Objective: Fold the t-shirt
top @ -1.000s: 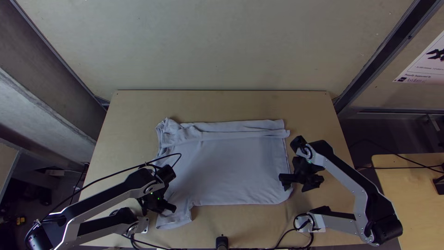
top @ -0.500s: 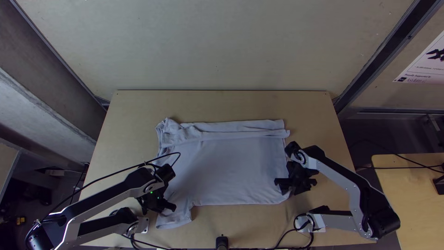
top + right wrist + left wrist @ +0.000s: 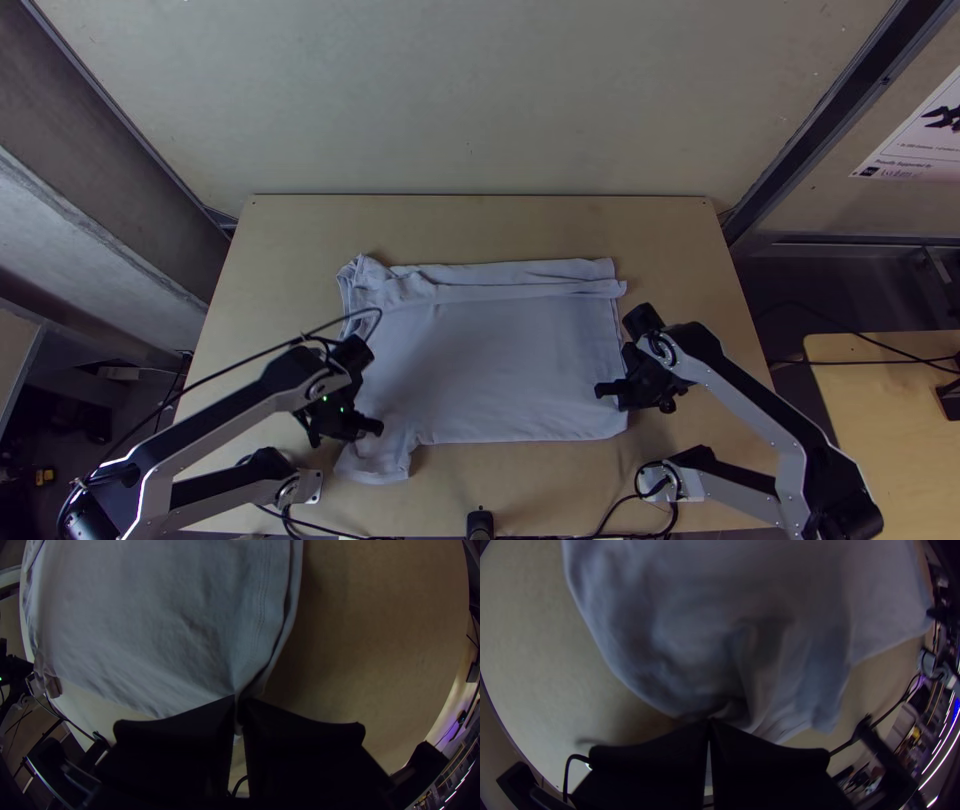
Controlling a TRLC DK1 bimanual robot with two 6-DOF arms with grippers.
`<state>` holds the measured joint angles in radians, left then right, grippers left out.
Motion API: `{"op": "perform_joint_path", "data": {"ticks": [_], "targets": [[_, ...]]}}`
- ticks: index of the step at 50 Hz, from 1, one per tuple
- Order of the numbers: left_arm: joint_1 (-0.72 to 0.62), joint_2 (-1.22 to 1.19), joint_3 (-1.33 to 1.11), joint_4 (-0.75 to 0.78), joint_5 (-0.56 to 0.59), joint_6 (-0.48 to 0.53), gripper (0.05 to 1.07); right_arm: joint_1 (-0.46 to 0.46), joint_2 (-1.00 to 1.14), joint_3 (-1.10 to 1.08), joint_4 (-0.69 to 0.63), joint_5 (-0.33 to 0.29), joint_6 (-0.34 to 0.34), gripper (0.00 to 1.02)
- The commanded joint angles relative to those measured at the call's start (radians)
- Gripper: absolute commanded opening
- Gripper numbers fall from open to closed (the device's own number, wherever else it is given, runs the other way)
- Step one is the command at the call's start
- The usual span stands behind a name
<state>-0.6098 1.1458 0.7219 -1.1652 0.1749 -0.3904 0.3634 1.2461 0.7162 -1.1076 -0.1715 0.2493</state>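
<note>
Nearest us, toward the desk's near left corner, we have the left end effector closed on the t-shirt at its near left flap. Slightly farther off, toward the near right corner, our right end effector pinches its side hem. Between them we see cloth spread mid-desk; beyond, a folded band faces the far edge, rumpled at left.

Passage over tabletop beyond t-shirt; left arm, right arm apparently block near sides.
</note>
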Motion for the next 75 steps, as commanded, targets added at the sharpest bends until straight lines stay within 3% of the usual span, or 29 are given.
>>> {"op": "perform_joint_path", "data": {"ticks": [1,10,17,32,50,75], "targets": [[0.09,0.011,0.077,-0.033,-0.005,0.053,0.08,-0.009,-0.03,0.025,-0.023,0.015,-0.01,0.03],[0.278,0.026,0.168,-0.068,-0.014,0.174,0.08,-0.03,-0.022,0.031,-0.023,0.04,-0.01,0.03],[0.352,0.029,0.209,-0.077,-0.014,0.208,0.08,-0.035,-0.005,0.046,-0.02,0.075,-0.007,0.03],[0.372,0.061,0.318,-0.083,-0.014,0.199,0.08,-0.053,0.069,0.196,-0.011,0.102,-0.001,0.03],[0.53,0.181,0.516,-0.082,-0.006,0.254,0.08,-0.089,0.216,0.35,-0.009,0.115,-0.005,0.03],[0.575,0.364,0.754,-0.1,-0.003,0.282,0.08,-0.144,0.432,0.629,-0.017,0.115,-0.067,0.03]]}}
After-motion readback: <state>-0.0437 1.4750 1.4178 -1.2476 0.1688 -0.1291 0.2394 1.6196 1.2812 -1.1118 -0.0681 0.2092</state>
